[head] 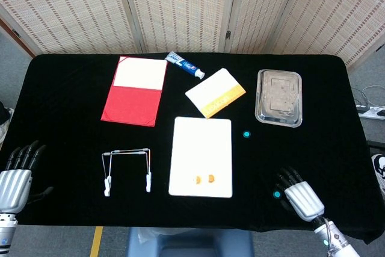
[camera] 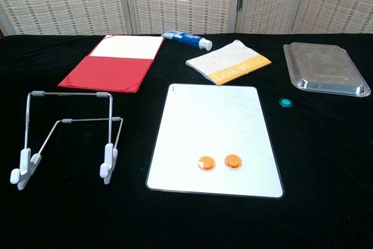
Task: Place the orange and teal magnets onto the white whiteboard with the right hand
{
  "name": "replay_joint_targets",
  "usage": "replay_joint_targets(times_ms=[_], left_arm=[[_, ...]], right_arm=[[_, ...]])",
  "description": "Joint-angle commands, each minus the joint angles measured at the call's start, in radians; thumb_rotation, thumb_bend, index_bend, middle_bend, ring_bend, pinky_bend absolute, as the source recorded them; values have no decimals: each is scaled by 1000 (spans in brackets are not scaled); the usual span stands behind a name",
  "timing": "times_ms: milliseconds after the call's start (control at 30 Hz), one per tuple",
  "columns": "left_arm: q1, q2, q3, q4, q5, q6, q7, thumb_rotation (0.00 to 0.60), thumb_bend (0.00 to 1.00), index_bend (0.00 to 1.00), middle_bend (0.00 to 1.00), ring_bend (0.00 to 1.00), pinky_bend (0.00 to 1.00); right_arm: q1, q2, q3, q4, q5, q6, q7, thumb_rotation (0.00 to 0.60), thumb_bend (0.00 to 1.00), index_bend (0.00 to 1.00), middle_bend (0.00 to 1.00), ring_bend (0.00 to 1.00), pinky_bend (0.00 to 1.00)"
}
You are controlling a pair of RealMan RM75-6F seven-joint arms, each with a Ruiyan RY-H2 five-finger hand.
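Orange magnets on whiteboard; teal magnet beside.

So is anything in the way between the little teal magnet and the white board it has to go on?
No, nothing visible. The teal magnet lies on bare black cloth just right of the whiteboard, with only open cloth between them. The right hand sits at the table's near edge, and nothing stands between it and the magnet either.
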Motion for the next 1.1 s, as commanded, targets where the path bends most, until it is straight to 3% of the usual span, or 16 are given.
replay_joint_targets(times_ms=[33, 667, 833, 1100], left_arm=[[0, -1, 1, 2, -1, -2, 0, 600, 86, 0, 0, 0, 0], [-5, -6, 2, 12, -9, -9, -3, 600, 85, 0, 0, 0, 0], [-2, -7, 4, 17, -15, -9, -7, 600, 85, 0, 0, 0, 0], [-2, -8, 3, 20, -13, -7, -13, 600, 85, 0, 0, 0, 0]], right_arm=[[5, -10, 10, 11, 1, -14, 6, 600, 425, 418, 178, 2, 0], [3, -24, 27, 33, 6, -62, 14, 600, 428, 404, 172, 2, 0], [3, -27, 36, 37, 13, -70, 11, 600, 427, 482, 187, 5, 0], [10, -17, 53, 19, 7, -63, 18, 600, 427, 517, 204, 11, 0]])
